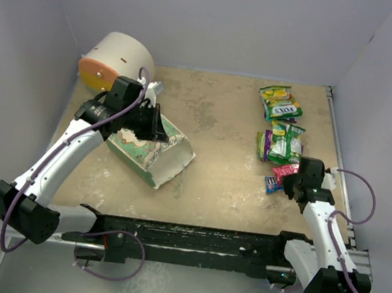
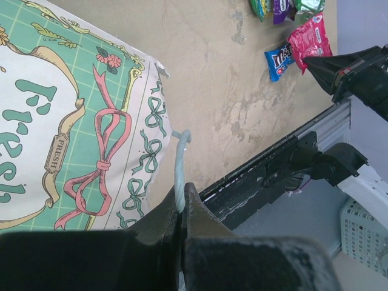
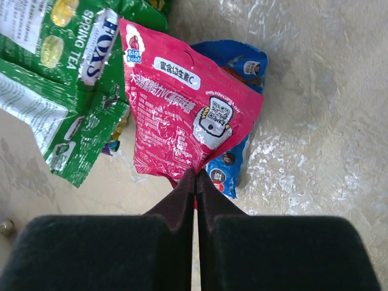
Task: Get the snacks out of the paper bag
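Observation:
The green paper bag with a cream printed front lies on its side at the table's left, its mouth toward the front right. My left gripper is shut on the bag's pale string handle. Snack packets lie at the right: a green-yellow FOX'S packet, green-white and purple packets, a blue packet. My right gripper is shut on the lower edge of the pink packet, which lies over the blue one.
A big cream cylinder with an orange face lies at the back left, behind my left arm. White walls enclose the table on three sides. A black rail runs along the near edge.

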{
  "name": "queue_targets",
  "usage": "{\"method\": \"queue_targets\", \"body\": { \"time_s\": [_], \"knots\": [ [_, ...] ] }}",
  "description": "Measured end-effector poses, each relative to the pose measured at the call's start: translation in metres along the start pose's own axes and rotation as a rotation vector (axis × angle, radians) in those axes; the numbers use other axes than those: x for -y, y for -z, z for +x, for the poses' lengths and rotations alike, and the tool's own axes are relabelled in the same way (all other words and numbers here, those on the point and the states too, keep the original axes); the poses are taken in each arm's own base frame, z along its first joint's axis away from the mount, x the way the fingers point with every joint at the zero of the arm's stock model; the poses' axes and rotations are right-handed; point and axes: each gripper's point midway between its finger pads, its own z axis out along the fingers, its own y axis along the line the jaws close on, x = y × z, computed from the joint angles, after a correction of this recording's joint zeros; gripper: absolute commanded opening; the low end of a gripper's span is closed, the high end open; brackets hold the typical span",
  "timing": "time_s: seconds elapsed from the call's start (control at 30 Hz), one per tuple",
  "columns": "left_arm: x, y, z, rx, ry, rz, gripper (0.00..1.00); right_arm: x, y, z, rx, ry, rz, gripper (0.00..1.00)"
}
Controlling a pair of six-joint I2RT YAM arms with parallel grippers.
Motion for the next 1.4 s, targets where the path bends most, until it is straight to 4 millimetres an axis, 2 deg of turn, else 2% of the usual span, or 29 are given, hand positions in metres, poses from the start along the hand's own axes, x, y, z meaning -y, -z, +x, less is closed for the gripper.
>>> {"method": "queue_targets", "body": {
  "time_s": [0.3, 0.4, 0.53, 0.6, 0.7, 0.9, 1.03, 1.23, 1.4],
  "knots": [
    [0.000, -0.001, -0.002, -0.004, 0.007, 0.006, 0.00, 0.016, -0.013, 0.020, -0.055, -0.051, 0.019, 0.01],
    [0.000, -0.002, -0.002, -0.010, 0.009, 0.008, 0.00, 0.016, -0.014, 0.020, -0.052, -0.053, 0.019, 0.17],
    [0.001, -0.004, -0.001, -0.020, 0.012, 0.016, 0.00, 0.016, -0.014, 0.018, -0.043, -0.025, 0.015, 0.48],
    [0.001, -0.004, -0.001, -0.023, 0.012, 0.019, 0.00, 0.019, -0.012, 0.017, -0.043, 0.011, 0.018, 0.60],
    [0.003, -0.004, -0.002, -0.023, 0.011, 0.025, 0.00, 0.018, -0.003, 0.011, -0.027, 0.070, 0.005, 0.72],
    [0.012, -0.001, -0.004, -0.022, 0.008, 0.060, 0.00, -0.004, 0.028, -0.012, 0.030, 0.156, -0.058, 0.78],
    [0.025, 0.003, -0.008, -0.021, 0.026, 0.114, 0.00, -0.020, 0.041, -0.025, 0.041, 0.223, -0.058, 0.87],
    [0.069, 0.013, -0.032, -0.010, 0.083, 0.289, 0.00, -0.061, 0.050, -0.050, 0.067, 0.366, -0.095, 0.96],
    [0.110, 0.036, -0.060, 0.045, 0.098, 0.438, 0.00, -0.097, 0.055, -0.066, 0.079, 0.467, -0.141, 1.00]
  ]
}}
